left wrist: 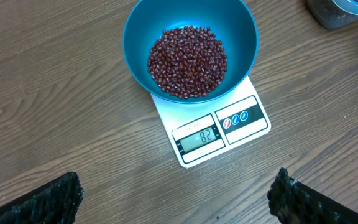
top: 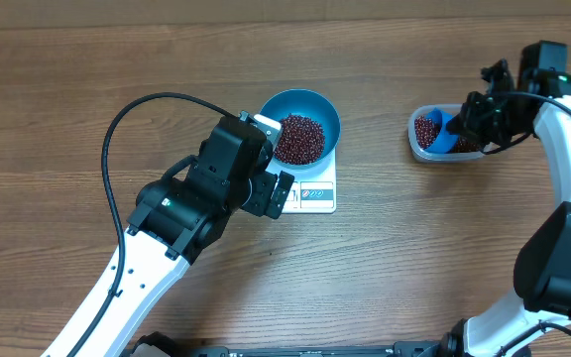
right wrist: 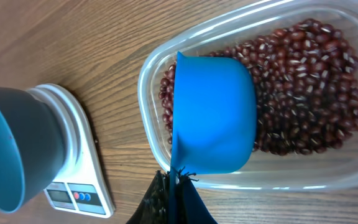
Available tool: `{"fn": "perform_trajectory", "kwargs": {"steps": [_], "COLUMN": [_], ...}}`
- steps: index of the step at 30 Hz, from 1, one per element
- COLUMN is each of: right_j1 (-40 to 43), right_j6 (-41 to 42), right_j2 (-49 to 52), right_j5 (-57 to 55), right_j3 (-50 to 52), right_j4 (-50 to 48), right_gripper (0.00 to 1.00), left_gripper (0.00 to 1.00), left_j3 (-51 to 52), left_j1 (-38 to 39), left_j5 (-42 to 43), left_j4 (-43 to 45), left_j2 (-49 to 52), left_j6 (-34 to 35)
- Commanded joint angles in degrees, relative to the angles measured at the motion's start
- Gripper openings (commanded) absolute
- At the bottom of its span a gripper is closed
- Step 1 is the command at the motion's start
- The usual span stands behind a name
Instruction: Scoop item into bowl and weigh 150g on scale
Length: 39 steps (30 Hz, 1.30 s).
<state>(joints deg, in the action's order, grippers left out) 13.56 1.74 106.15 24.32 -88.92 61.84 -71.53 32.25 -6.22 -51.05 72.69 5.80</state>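
Observation:
The bright blue bowl (top: 310, 102) stands on the white scale (top: 317, 195) and holds a heap of red-brown beans (top: 299, 139). In the left wrist view the bowl (left wrist: 235, 31), its beans (left wrist: 187, 61) and the scale (left wrist: 247, 127) show, and the display reads 82. My left gripper (left wrist: 176, 205) hangs open above the left edge of the scale, with nothing between its fingers (left wrist: 48, 202). My right gripper (right wrist: 178, 186) is shut on the handle of a blue scoop (right wrist: 216, 121). The scoop lies inside a clear tub (right wrist: 241, 180), over more beans (right wrist: 309, 93).
The clear tub (top: 424, 149) sits at the right of the wooden table, a short gap from the bowl. The right arm (top: 563, 198) curves round the table's right side. The left arm (top: 167, 228) reaches in from the lower left.

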Motion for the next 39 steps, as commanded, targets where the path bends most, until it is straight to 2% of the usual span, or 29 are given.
{"fn": "perform_trajectory", "kwargs": {"steps": [1,8,25,31,39], "right_j1": [2.4,6.14,15.19,15.08,10.75], "right_j6": [-0.31,-0.42,-6.84,-10.4,-10.67], "right_j2": [0.28,0.39,0.39,0.37,-0.96], "right_j5": [5.38,6.49,29.88,33.09,37.11], "right_j3": [-1.14,-1.14,-1.16,-1.16,-1.16], "right_j4": [0.96,1.99,4.52,7.67,8.52], "right_gripper": [0.04,0.04,0.04,0.04,0.04], "left_gripper": [1.0,1.0,1.0,0.99,1.0], "left_j3": [-1.29,-1.29,-1.29,-1.29,-1.29], "left_j1": [0.0,0.0,0.0,0.0,0.0], "left_j5": [0.28,0.31,0.31,0.31,0.39], "left_j4": [0.35,0.35,0.33,0.33,0.35], "left_j2": [-0.59,-0.59,-0.59,-0.59,-0.59], "left_j6": [-0.5,-0.5,-0.5,-0.5,-0.46]}}
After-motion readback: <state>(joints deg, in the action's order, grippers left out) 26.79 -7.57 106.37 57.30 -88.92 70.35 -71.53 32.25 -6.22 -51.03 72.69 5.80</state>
